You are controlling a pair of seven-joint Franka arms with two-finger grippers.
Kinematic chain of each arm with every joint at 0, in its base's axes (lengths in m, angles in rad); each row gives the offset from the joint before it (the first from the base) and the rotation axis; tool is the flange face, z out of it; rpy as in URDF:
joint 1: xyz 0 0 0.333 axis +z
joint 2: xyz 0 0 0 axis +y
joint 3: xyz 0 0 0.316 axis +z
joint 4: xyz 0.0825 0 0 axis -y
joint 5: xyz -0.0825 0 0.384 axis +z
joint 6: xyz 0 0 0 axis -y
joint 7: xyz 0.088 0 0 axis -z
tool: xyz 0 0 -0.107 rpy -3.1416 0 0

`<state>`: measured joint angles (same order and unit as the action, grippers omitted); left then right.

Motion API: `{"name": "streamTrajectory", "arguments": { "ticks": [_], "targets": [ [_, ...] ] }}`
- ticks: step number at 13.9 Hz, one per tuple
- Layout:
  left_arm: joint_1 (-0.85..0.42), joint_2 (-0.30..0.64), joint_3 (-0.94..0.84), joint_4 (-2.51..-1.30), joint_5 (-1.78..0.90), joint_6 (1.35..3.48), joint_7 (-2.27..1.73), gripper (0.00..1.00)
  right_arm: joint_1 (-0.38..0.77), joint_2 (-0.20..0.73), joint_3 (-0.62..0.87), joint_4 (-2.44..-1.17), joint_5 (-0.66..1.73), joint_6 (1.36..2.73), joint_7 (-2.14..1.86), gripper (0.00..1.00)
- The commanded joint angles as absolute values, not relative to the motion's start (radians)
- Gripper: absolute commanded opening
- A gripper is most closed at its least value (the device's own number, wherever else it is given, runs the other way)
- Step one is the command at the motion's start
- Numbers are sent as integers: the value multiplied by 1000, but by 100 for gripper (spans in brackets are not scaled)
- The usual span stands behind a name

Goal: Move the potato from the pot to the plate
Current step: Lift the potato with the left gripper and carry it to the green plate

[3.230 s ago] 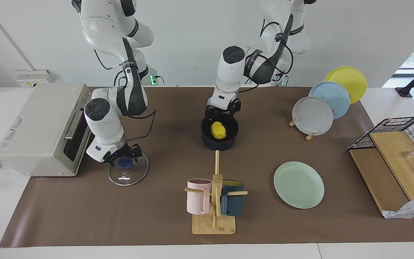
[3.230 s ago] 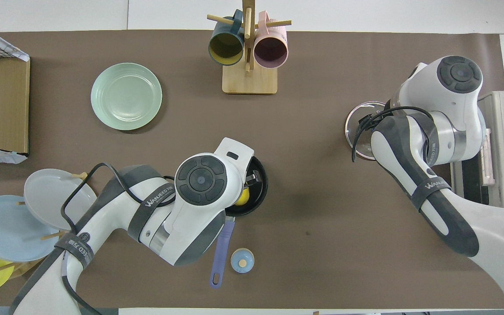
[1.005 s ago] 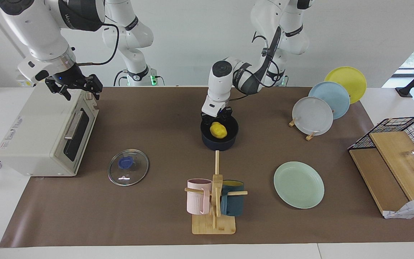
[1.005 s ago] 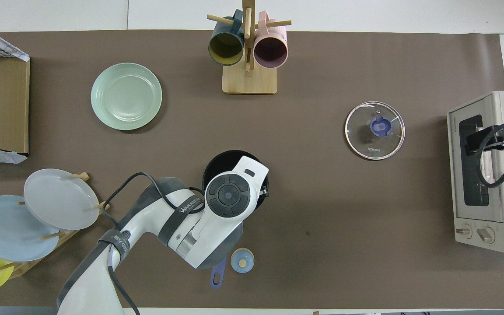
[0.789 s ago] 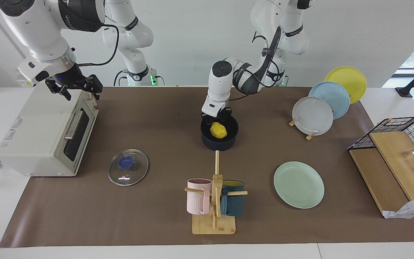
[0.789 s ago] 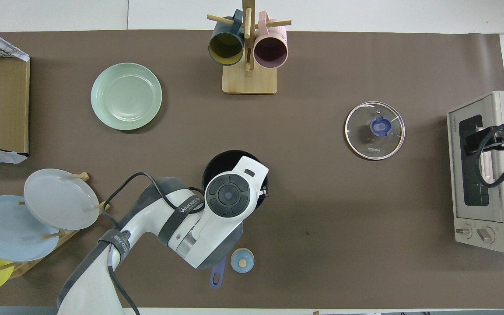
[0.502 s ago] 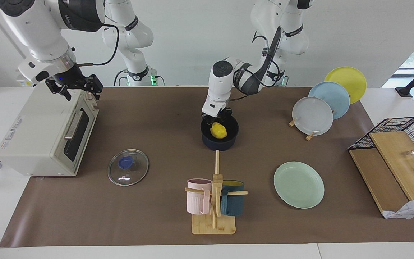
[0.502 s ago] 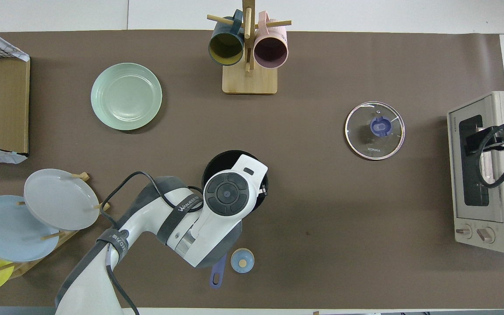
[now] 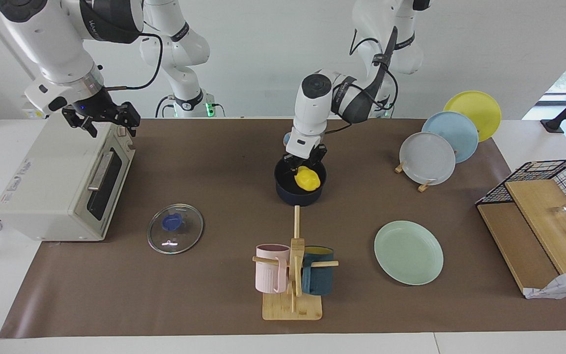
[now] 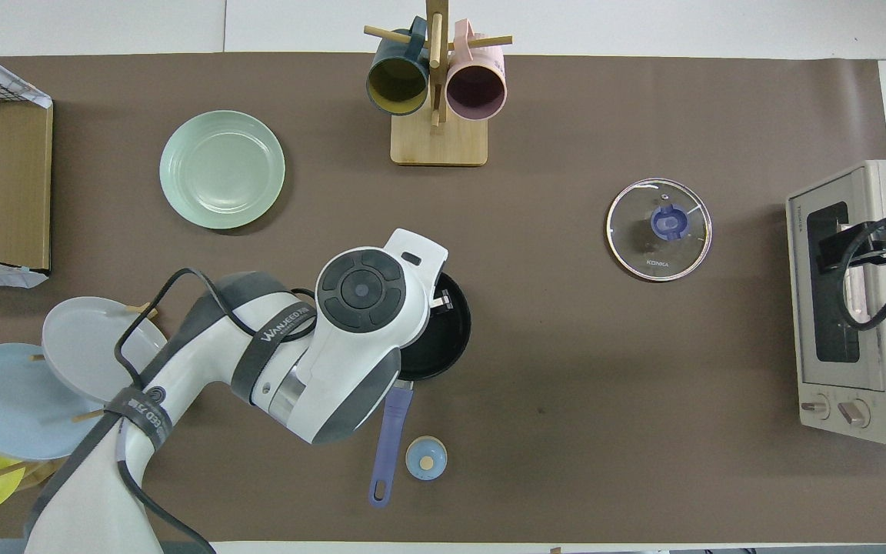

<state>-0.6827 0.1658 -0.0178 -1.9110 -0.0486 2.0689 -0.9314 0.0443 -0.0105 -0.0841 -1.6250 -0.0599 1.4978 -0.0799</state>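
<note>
The navy pot (image 9: 300, 192) stands mid-table with its long blue handle (image 10: 387, 446) pointing toward the robots. My left gripper (image 9: 305, 168) reaches down into the pot and is shut on the yellow potato (image 9: 308, 179), which it holds at about rim height, tilted toward the left arm's end. In the overhead view my left arm's wrist (image 10: 362, 296) covers the potato and part of the pot (image 10: 444, 338). The mint-green plate (image 9: 408, 252) lies empty, farther from the robots, toward the left arm's end; it also shows in the overhead view (image 10: 221, 169). My right gripper (image 9: 100, 120) waits open above the toaster.
A toaster oven (image 9: 57, 182) stands at the right arm's end, with a glass lid (image 9: 175, 228) beside it. A wooden mug rack (image 9: 293, 275) holds a pink and a teal mug. Grey, blue and yellow plates (image 9: 428, 157) lean in a rack. A wire basket with boards (image 9: 543, 211) and a small blue knob (image 10: 426, 458) are also here.
My left gripper went down into the pot, shut on the potato, raised it slightly and shifted it toward the left arm's end. My right arm left the lid earlier and has since held still.
</note>
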Motion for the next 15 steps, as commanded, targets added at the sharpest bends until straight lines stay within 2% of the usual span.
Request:
{"name": "streamTrajectory", "arguments": {
  "ticks": [1, 4, 6, 8, 12, 15],
  "targets": [
    [-571, 115, -25, -1798, -86, 1884, -810, 0, 28, -31, -77, -1649, -48, 1516, -97, 100],
    [-380, 129, -20, -1596, -162, 1703, -582, 0, 28, -31, -77, -1649, -48, 1516, -97, 100],
    [-267, 182, -18, -1507, -176, 1675, -436, 0, 28, -31, -77, -1649, -48, 1516, -97, 100],
    [-191, 201, -17, -1503, -175, 1716, -294, 0, 28, -31, -77, -1649, -48, 1516, -97, 100],
    [-150, 355, -14, -1509, -86, 1940, -67, 0, 28, -31, -77, -1649, -48, 1516, -97, 100],
    [-127, 464, -14, -1506, -58, 2026, 99, 0, 28, -31, -77, -1649, -48, 1516, -97, 100]
  ]
}}
